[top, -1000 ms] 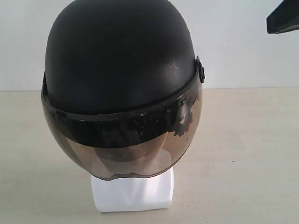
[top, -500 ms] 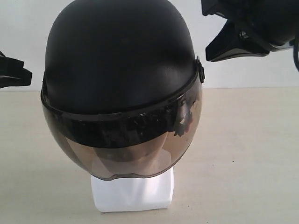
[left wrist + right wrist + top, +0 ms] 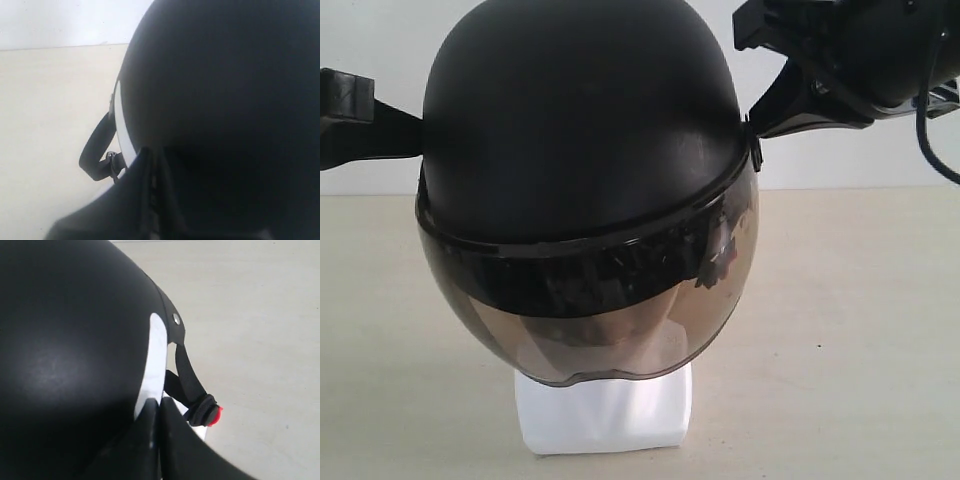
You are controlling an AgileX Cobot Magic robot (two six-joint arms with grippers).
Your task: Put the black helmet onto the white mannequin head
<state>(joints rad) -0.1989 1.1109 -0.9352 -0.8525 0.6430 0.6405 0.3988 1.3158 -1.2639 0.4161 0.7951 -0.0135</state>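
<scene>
Both jaws clenched empty; left gripper (image 3: 150, 154), right gripper (image 3: 160, 404) touch the black helmet (image 3: 580, 120), seated, I judge, on the white mannequin head (image 3: 605, 415); straightening it remains before withdrawal.

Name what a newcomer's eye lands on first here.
The helmet fills the middle of the exterior view, its smoky visor covering the white head, of which only the base shows below. The left gripper and right gripper reach its two sides.
</scene>
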